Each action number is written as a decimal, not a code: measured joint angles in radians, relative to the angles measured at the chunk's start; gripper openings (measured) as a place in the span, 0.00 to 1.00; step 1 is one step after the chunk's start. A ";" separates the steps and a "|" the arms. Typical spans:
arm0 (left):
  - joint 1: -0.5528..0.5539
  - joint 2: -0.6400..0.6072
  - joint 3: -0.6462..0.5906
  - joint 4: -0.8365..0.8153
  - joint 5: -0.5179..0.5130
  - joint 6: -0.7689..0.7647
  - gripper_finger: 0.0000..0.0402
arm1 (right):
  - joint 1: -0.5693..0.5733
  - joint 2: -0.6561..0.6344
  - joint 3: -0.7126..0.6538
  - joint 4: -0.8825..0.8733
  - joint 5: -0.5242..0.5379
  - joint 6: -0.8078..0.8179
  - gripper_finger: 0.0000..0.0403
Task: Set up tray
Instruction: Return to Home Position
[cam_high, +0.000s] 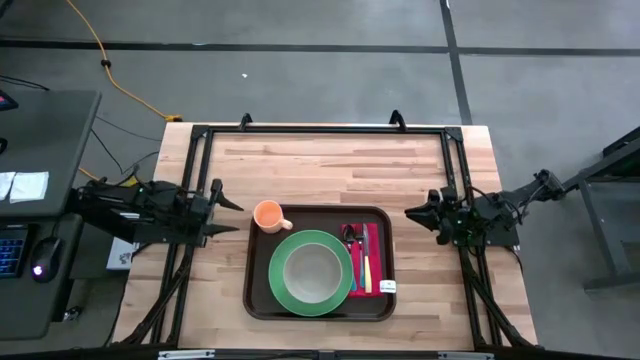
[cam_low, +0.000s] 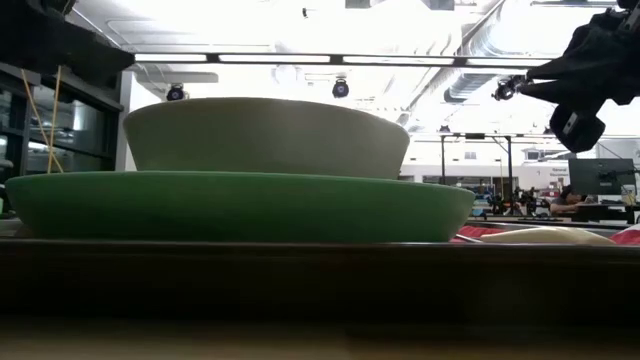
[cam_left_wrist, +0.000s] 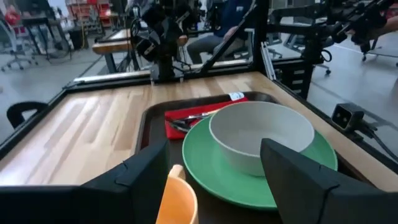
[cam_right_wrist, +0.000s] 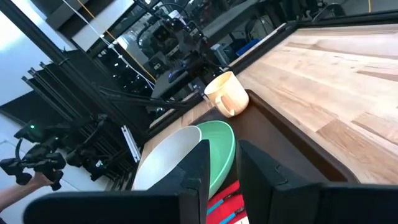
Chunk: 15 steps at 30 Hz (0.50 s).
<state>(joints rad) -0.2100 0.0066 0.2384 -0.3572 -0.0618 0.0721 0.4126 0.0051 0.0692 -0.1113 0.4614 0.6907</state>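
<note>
The tray (cam_low: 320, 282), stiff and loaded, is judged heavy, best gripped by its rims at 3 and 9 o'clock; left tool (cam_left_wrist: 214, 152) spread, right tool (cam_right_wrist: 224, 152) narrowly parted

Tray (cam_high: 320, 211) on the table (cam_high: 330, 170). On the tray: plate (cam_high: 277, 272) at centre with the bowl (cam_high: 314, 270) in it; cup (cam_high: 267, 214) at the back left corner, beside the plate; napkin (cam_high: 376, 250) right of the plate, with cutlery (cam_high: 360, 258) side by side on it.

The tray (cam_right_wrist: 280, 134) lies on the table (cam_right_wrist: 348, 81). On the tray sits a plate (cam_right_wrist: 224, 146) with a bowl (cam_right_wrist: 165, 165); at its corner, a cup (cam_right_wrist: 227, 93).
</note>
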 joint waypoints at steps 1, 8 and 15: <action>0.000 0.000 -0.010 0.016 0.001 0.006 0.70 | 0.000 0.001 0.000 -0.004 0.000 0.001 0.14; 0.000 0.000 -0.096 0.137 0.008 0.020 0.70 | 0.000 0.002 0.000 -0.004 0.002 -0.001 0.14; 0.000 0.000 -0.154 0.183 -0.001 0.027 0.70 | 0.000 0.002 0.001 -0.014 0.017 -0.003 0.14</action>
<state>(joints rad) -0.2096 0.0071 0.0846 -0.1745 -0.0627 0.0992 0.4128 0.0067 0.0700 -0.1249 0.4783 0.6879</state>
